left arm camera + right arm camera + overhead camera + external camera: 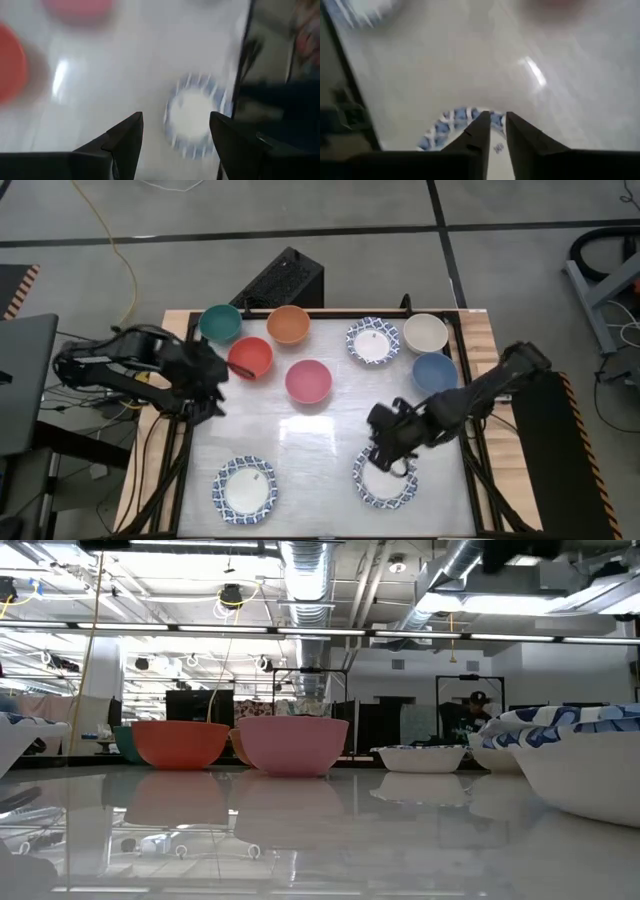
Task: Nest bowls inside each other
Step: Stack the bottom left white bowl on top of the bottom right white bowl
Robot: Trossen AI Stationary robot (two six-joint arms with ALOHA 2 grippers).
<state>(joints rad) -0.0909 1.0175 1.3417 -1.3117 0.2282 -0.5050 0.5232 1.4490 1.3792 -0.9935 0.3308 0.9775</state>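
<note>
Your right gripper (385,463) sat over the far rim of the patterned bowl (392,486) at the table's (310,450) near right. Its fingers stood a narrow slit apart, well above that rim, not pinching it. You needed a firm rim grip before lifting. Your left gripper (175,131) was moving, partly open, empty.

Glossy white worktop (320,435) with pale wooden edges, dark metal frame rails along sides. Black perforated box (283,281) tilted off far edge. Yellow cable (118,240) snaking over grey floor (300,205), dark seam lines crossing it. Grey panel (20,380) beside near-left corner. Low view: ceiling ducts (310,570), strip lights, person in cap (470,715) far back in room.
</note>
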